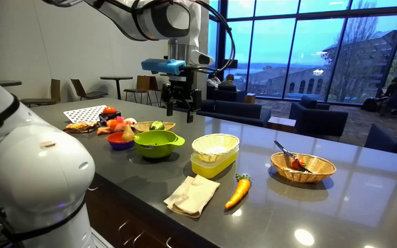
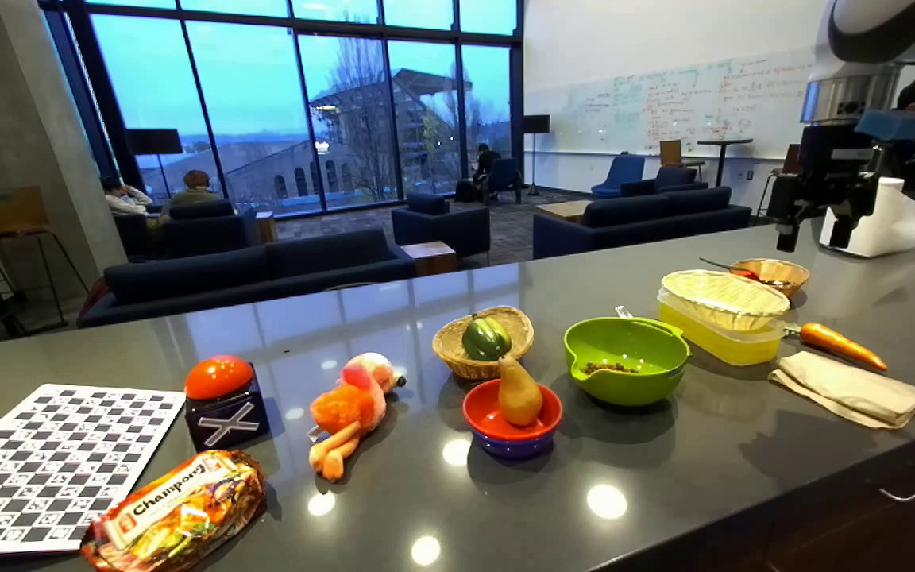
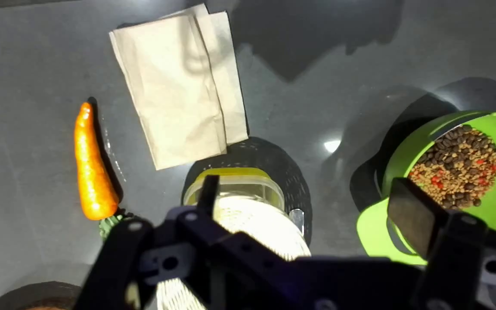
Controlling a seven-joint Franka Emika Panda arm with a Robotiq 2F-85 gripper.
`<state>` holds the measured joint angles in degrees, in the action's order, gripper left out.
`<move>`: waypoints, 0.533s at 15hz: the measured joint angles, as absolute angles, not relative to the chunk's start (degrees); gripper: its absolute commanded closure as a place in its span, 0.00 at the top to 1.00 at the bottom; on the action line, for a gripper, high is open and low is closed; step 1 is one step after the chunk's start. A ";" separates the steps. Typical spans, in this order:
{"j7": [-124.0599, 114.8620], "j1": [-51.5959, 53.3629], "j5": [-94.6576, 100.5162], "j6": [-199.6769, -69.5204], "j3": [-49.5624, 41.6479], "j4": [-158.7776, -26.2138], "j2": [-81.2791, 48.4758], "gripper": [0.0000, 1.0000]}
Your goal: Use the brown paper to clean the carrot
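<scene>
In an exterior view, a checkered sheet (image 1: pixel 81 113) and a Champong packet (image 1: pixel 81 127) lie at the gray countertop's (image 1: pixel 267 220) far left, beside a red-domed button (image 1: pixel 109 110). Rightward come a plush bird (image 1: pixel 116 124), a pear (image 1: pixel 128 133) in a red bowl (image 1: pixel 114 139), a green mixing bowl (image 1: pixel 153 148) and a squash (image 1: pixel 156 125) in a wicker basket (image 1: pixel 169 127). The released gripper (image 1: pixel 180 115) hangs above, jaws wide apart. The folded brown paper napkin (image 1: pixel 193 195) lies by the near edge; just beyond, a pale basket (image 1: pixel 208 153) rests on a yellow tub (image 1: pixel 219 167). The carrot (image 1: pixel 238 193) lies just right of the napkin, apart from it. Farther right, an oval wicker basket (image 1: pixel 298 176) holds a red item (image 1: pixel 297 164) and a black utensil (image 1: pixel 284 149).
</scene>
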<state>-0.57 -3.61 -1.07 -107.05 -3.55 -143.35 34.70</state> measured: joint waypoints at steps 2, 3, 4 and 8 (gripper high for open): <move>-0.57 -5.02 -1.07 -106.31 -4.84 -143.62 34.67 1.00; -0.57 -5.74 -1.07 -105.65 -5.30 -143.81 34.63 1.00; -0.58 -6.43 -1.06 -104.91 -5.65 -144.04 34.58 1.00; -0.58 -7.80 -0.98 -103.45 -6.27 -145.08 33.66 1.00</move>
